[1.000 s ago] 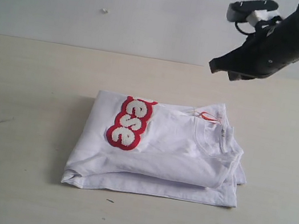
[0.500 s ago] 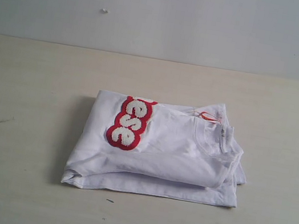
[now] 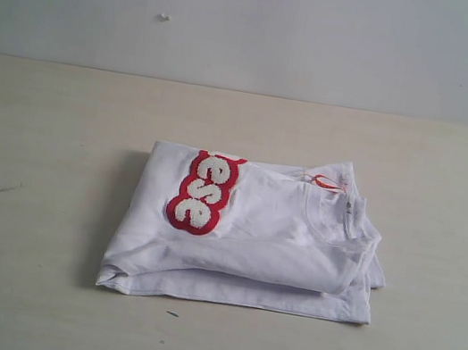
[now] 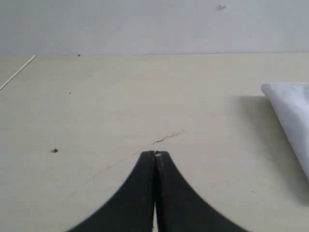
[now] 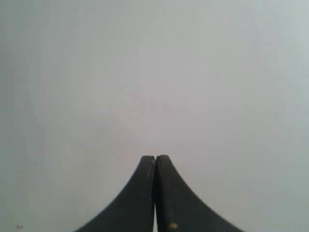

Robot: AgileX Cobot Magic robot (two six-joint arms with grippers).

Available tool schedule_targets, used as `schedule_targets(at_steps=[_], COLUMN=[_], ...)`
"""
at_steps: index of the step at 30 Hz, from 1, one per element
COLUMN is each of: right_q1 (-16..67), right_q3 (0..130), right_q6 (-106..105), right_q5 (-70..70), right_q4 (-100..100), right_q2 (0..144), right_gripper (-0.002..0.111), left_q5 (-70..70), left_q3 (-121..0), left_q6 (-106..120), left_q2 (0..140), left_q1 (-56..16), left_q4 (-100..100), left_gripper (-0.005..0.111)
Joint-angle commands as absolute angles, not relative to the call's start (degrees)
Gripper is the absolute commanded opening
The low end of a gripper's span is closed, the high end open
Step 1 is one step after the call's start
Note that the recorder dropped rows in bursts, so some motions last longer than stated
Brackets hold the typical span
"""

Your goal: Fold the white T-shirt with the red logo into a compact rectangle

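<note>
at the middle of the table [image 3: 21, 301] the white t-shirt [image 3: 269, 236] lies folded in a near-rectangle, with the red logo [image 3: 204, 191] on top at its left. the left gripper [image 4: 155, 153] and right gripper [image 5: 155, 157] are pressed together, empty, neither touching it. folding looks done; at most the ragged right edge wants squaring.

"ese" on the red logo [image 3: 204, 191]

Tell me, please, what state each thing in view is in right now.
white T-shirt, folded into a rough rectangle, lying on the table, nothing touching it.
red logo, on top, only the letters "ese" showing, the rest folded out of sight.
neck tag, exposed on top of the fold.
left fingers, shut, empty, above bare table beside the T-shirt.
right fingers, shut, empty.
</note>
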State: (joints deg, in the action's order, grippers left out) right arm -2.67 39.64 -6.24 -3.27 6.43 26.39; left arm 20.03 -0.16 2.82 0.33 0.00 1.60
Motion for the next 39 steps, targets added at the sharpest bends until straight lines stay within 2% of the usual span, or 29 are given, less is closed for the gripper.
schedule_targets(at_steps=[1, 12, 24, 39], right_q1=[-4.2, -4.2, -4.2, -4.2], right_q3=[33.4, 16.4, 5.0, 3.3], right_q6=[-5.8, -2.1, -2.4, -2.3], right_q5=[0.8, 13.4, 13.8, 10.4], right_q4=[8.3, 9.7, 9.0, 8.9], right_q2=[19.0, 5.3, 0.0, 0.0], right_gripper=[0.000, 0.000, 0.000, 0.000], left_q5=[19.9, 20.0, 20.2, 20.2], left_q3=[0.0, 0.0, 0.0, 0.0], left_q6=[3.0, 3.0, 3.0, 3.0], left_q2=[0.0, 0.0, 0.0, 0.0], left_q1=[0.1, 0.1, 0.1, 0.1], left_q4=[2.1, 2.1, 2.1, 2.1], left_gripper=[0.000, 0.000, 0.000, 0.000])
